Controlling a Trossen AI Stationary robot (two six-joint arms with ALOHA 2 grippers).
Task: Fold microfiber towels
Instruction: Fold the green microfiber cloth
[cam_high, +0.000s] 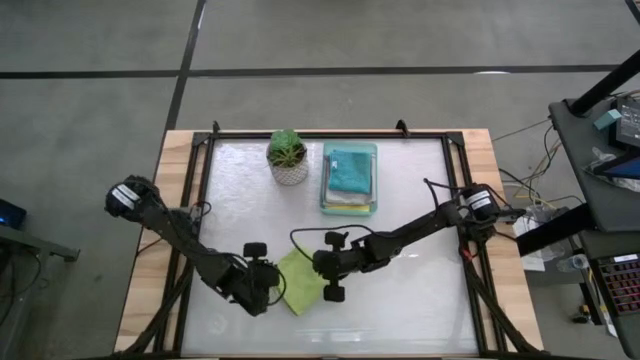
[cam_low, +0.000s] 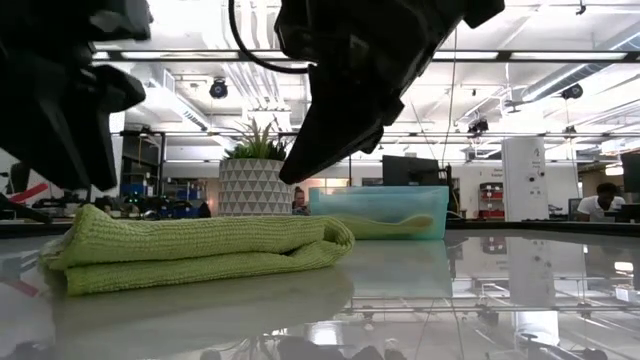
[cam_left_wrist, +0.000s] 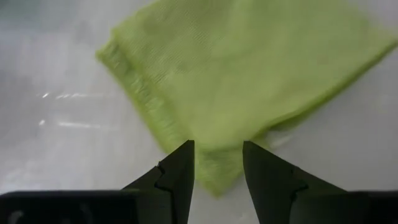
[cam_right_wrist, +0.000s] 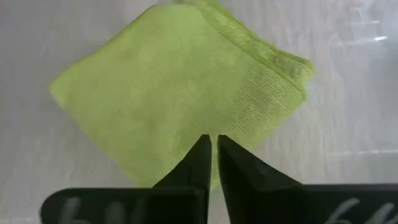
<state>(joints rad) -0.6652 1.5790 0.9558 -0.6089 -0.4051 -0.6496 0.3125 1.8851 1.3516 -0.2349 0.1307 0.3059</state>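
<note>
- The lime green towel (cam_high: 301, 281) lies folded near the table's front edge, between the two grippers, its corners set diamond-wise to the table's edges.
- The left gripper (cam_left_wrist: 217, 165) hovers at one corner, fingers apart, holding nothing.
- The right gripper (cam_right_wrist: 212, 163) hangs over the opposite side, fingers nearly together, empty.
- Folding looks done; next, likely carrying it to the mint-green tray (cam_high: 325, 187), where the teal towel (cam_high: 349, 168) tops the stack.
- No long axis stands out.

From high up we look straight down on the whole table (cam_high: 420, 300). Down low we look flat across it into the room. Our two wrist cameras sit very close above the lime green towel (cam_left_wrist: 249, 68), which all four views share.
</note>
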